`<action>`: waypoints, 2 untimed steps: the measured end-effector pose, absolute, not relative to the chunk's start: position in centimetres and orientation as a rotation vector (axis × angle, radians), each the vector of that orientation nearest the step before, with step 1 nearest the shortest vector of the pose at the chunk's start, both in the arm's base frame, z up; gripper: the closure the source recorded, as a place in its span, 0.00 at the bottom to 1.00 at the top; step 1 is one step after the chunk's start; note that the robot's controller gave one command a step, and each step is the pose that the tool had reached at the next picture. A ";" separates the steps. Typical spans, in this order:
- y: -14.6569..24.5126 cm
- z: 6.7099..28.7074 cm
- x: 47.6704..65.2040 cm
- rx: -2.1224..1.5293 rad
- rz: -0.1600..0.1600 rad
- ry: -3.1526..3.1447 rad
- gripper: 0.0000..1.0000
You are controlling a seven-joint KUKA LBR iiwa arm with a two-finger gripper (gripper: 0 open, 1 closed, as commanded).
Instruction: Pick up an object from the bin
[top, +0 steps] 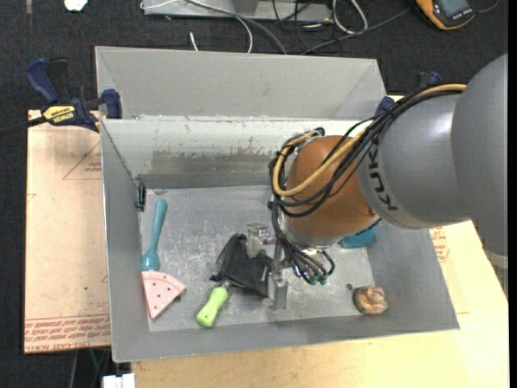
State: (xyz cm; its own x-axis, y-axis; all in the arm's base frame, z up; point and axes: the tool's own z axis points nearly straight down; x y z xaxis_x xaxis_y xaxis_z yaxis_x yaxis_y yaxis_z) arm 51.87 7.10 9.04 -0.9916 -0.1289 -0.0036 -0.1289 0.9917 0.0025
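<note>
My gripper (270, 265) is low in the middle of the bin, under the arm's orange cover. It stands open, with one finger (279, 291) toward the front wall and the other (259, 236) farther back. A black crumpled thing (241, 268) lies right beside it, its right end reaching in between the fingers. A light green handle (212, 306) sticks out from under the black thing toward the front left.
A pink wedge-shaped piece (161, 292) and a light blue handled tool (153, 238) lie at the bin's left. A small brown lump (371, 299) sits at the front right. A blue thing (360, 238) peeks out beneath the arm.
</note>
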 end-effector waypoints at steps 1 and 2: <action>7.8 7.1 52.9 -0.154 0.008 3.134 1.00; 7.8 7.1 52.9 -0.154 0.008 3.134 1.00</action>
State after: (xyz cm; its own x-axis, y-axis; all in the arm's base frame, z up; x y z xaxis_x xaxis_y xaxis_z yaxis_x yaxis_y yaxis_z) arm 52.95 7.83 7.10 -0.9952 -0.0981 -0.0043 -0.0981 0.9952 0.0048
